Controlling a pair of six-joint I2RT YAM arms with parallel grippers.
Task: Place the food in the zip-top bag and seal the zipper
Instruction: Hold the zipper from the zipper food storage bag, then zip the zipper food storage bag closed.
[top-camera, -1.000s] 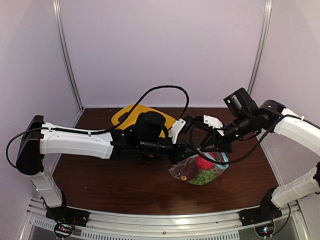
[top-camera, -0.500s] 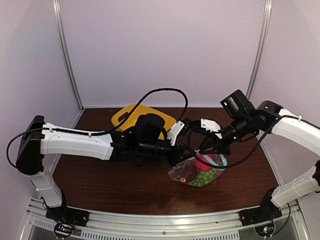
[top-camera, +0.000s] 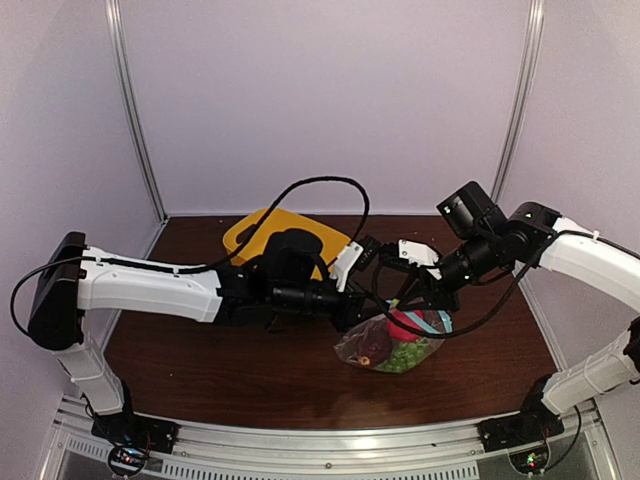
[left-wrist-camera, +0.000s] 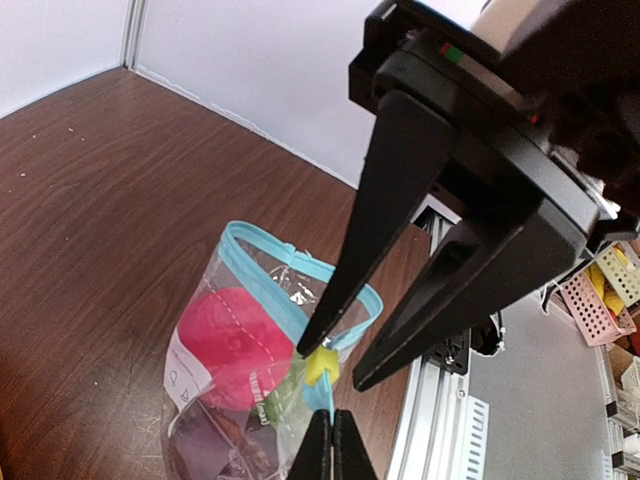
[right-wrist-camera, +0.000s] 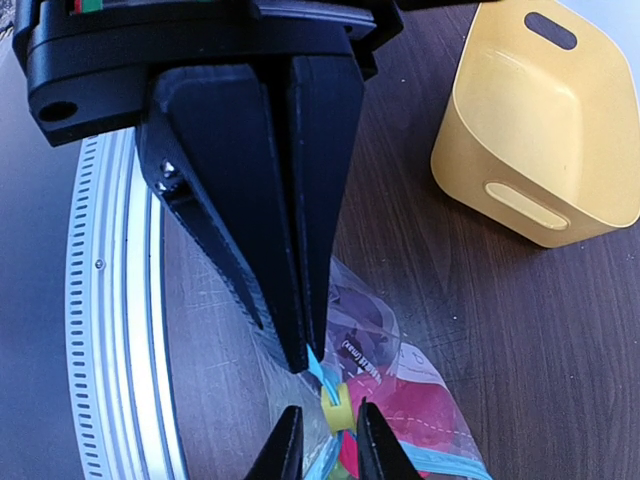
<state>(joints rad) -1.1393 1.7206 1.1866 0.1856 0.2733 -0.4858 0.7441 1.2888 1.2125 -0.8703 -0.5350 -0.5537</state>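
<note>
The bag (left-wrist-camera: 205, 290), food (left-wrist-camera: 225, 345) inside, lies on the counter (left-wrist-camera: 100, 200), zipper (left-wrist-camera: 262, 245) clamped in the left jaws. The slider (right-wrist-camera: 337, 405) is straddled by the right jaws, narrowly apart; if missed, the mouth could be left unsealed.

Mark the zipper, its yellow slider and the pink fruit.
zipper (left-wrist-camera: 283, 250), left wrist view, on the far blue strip of the open mouth.
slider (left-wrist-camera: 320, 367), left wrist view, on its yellow body.
pink fruit (left-wrist-camera: 228, 345), left wrist view, on its round middle.
</note>
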